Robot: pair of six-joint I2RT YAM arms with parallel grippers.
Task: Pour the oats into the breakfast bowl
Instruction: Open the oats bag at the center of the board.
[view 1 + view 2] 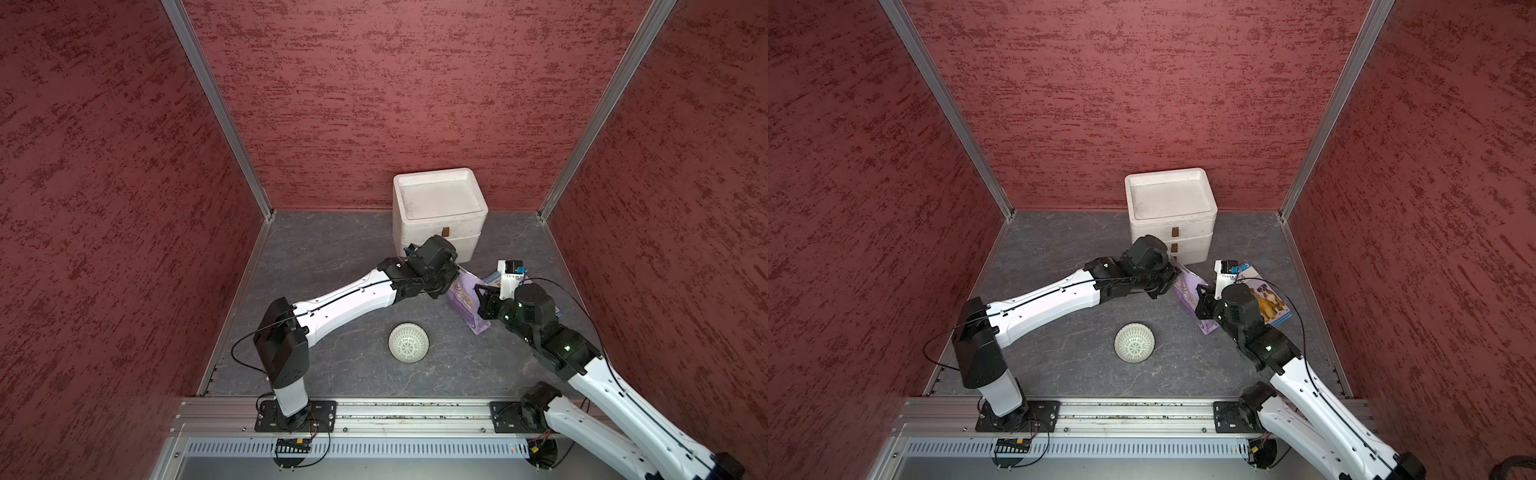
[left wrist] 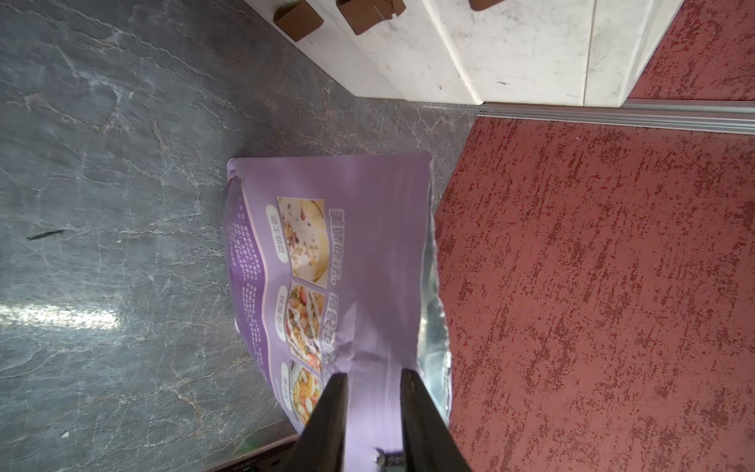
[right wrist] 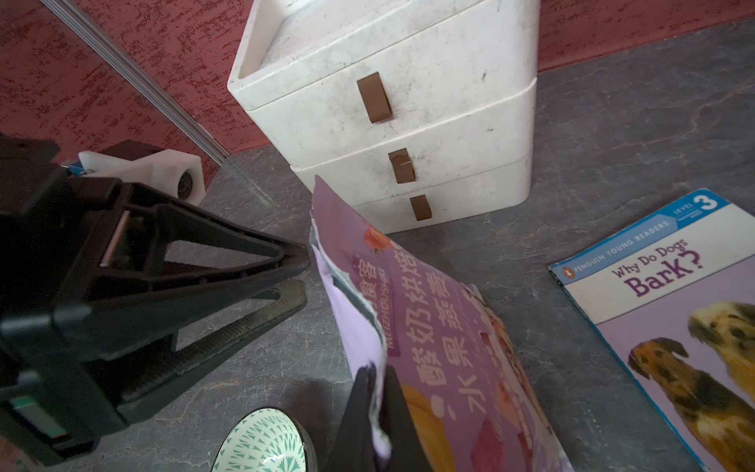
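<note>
The oats are hidden inside a lavender pouch [image 1: 467, 300] [image 1: 1187, 291] that stands tilted on the floor, with its torn top edge up. My right gripper [image 3: 374, 372] [image 1: 1202, 291] is shut on the pouch's side edge [image 3: 441, 327]. From the other side, my left gripper [image 2: 374, 378] [image 3: 304, 271] has its jaws a little apart, and its fingertips [image 3: 300, 256] sit right at the pouch's torn edge; the photo-printed back [image 2: 359, 245] shows between them. I cannot tell whether they touch it. The breakfast bowl [image 1: 409, 343] [image 1: 1134, 342] [image 3: 265, 443] stands empty on the floor, nearer the front.
A white foam drawer box [image 1: 438, 199] [image 1: 1169, 199] [image 3: 408, 81] stands against the back wall, just behind the pouch. A blue dog-cover book [image 1: 1266, 299] [image 3: 674, 327] lies flat under the right arm. Red walls enclose three sides.
</note>
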